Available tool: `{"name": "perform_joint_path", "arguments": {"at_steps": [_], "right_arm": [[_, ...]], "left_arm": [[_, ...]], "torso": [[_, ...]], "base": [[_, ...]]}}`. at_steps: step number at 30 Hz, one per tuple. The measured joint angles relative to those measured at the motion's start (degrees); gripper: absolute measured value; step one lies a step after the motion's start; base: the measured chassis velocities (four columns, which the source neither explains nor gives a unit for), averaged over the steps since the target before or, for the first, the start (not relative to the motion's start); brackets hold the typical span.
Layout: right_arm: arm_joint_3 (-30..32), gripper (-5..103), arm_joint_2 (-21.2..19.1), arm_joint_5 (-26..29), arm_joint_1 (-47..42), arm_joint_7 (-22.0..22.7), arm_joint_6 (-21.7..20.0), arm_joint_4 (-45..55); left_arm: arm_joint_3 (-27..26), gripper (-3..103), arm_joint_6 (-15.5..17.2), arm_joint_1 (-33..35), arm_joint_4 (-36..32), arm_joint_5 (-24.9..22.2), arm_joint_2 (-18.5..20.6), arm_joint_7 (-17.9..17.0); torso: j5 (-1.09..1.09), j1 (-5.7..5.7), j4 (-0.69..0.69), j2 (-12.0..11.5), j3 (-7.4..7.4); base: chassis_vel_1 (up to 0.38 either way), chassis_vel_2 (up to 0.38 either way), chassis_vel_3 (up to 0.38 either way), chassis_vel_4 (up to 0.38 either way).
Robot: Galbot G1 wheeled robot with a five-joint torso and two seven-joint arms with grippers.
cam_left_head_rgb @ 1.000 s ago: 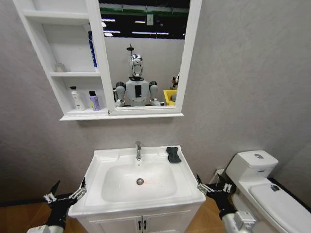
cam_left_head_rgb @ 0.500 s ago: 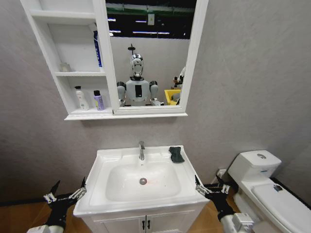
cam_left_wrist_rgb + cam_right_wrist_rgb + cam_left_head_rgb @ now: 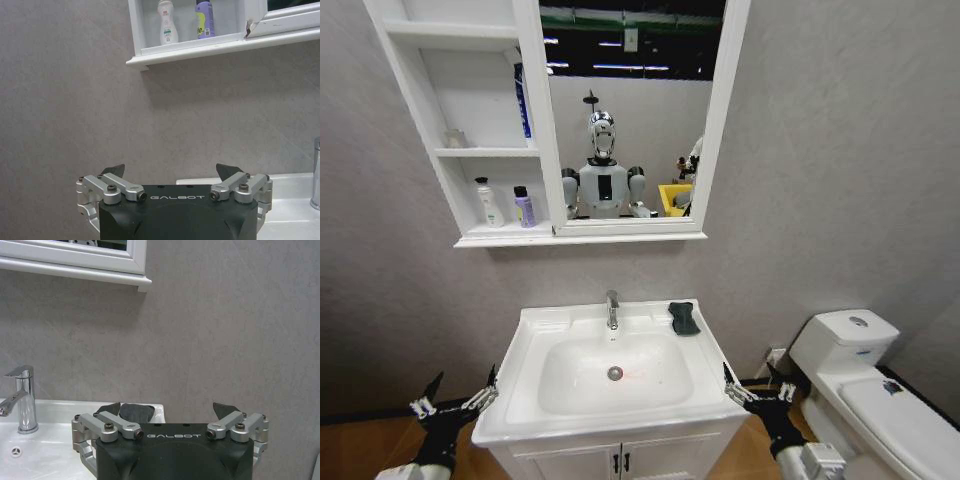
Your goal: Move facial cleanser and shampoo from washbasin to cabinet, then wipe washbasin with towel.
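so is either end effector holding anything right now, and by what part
Nothing is held. The left end effector and right end effector are both open and empty, low beside the washbasin.

Even, soft overhead light filling scene; ceiling strip lights glaring in mirror; cabinet casting faint shadow on wall below; straight edges bowing toward frame corners.

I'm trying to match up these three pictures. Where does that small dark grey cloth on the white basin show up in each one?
Head view: the small dark grey towel lies on the white ceramic washbasin rim's back right corner, right of the chrome tap.
Left wrist view: not in it.
Right wrist view: the towel peeks out just behind the right hand.
Shared landmark: the chrome tap, seen in all three views.
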Motion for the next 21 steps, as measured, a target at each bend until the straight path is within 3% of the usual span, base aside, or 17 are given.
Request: {"name": "perform_joint_path", "arguments": {"at_steps": [21], "right_arm": [[0.01,100,-0.07,0.23,0.71,-0.01,0.23,-0.93]], "left_arm": [[0.00,100,0.00,0.00,0.00,0.00,0.00,0.00]], "torso": [[0.00,0.00,0.00,0.00,0.00]], "base": [[0.000,0.000,0.000,0.000]]}}
